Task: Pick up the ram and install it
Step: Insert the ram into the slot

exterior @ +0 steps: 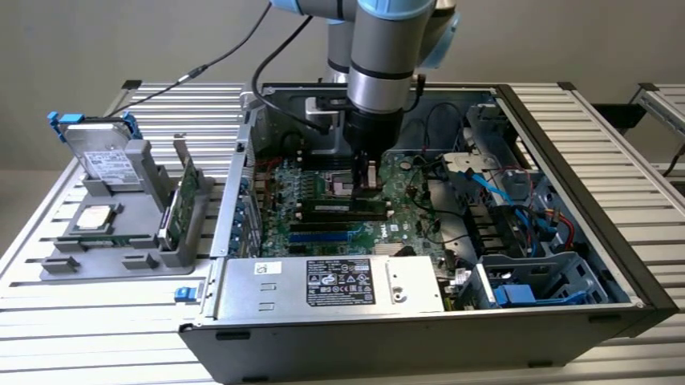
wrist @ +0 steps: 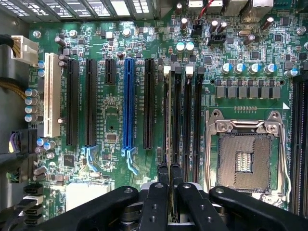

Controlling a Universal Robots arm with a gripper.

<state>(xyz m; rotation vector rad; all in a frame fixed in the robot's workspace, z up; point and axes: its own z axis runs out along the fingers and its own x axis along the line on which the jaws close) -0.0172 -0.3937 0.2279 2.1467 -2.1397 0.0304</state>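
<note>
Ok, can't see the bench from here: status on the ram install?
Gripper shut on the ram. Ram edge-on along the memory slots. Nothing seen blocking it.

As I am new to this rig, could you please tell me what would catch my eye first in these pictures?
The grey and blue robot arm reaching down into the open computer case in the middle of the exterior view stands out first. In the wrist view, its black gripper is shut on the ram, a thin stick seen edge-on over the memory slots, between the bright blue slot and the empty processor socket.
</note>
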